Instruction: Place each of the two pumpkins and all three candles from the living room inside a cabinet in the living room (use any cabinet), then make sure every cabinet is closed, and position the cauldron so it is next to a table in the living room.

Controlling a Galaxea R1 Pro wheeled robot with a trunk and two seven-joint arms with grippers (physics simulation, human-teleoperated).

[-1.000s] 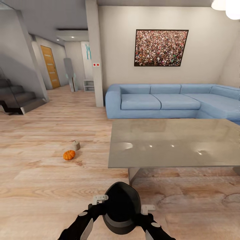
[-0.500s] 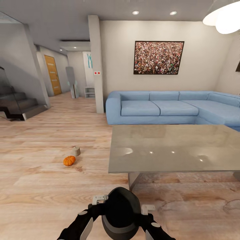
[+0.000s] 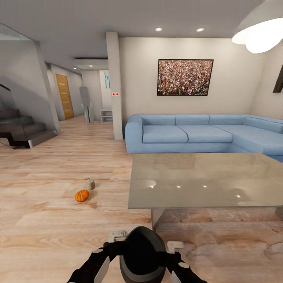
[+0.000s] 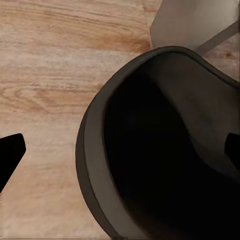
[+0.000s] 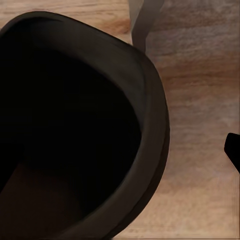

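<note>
At the far left, dark stairs [image 3: 23, 131] rose beside a hallway ending in an orange wooden door [image 3: 65, 96]. Pale wood-plank flooring [image 3: 51, 228] ran through the whole room. On it lay a small bright-orange ribbed pumpkin [image 3: 81, 195], with a stubby tan pumpkin [image 3: 90, 183] just beside it, farther from the robot. A pale square pillar [image 3: 114, 84] stood behind them. To the right stretched the long blue corner sofa [image 3: 196, 133] under a dark-framed speckled picture [image 3: 184, 77], and before the sofa stood the low grey glass-topped bench [image 3: 204, 179], its top bare and reflective. At the bottom centre, the matte black round-bellied cauldron [image 3: 142, 251] was held between both arms above the floor, near the bench's near-left corner, its dark mouth tipped toward the camera; nothing could be made out inside. The left gripper [image 3: 103, 264] and right gripper [image 3: 177, 267] flanked it, but whether the jaws were apart or clamped could not be told.
</note>
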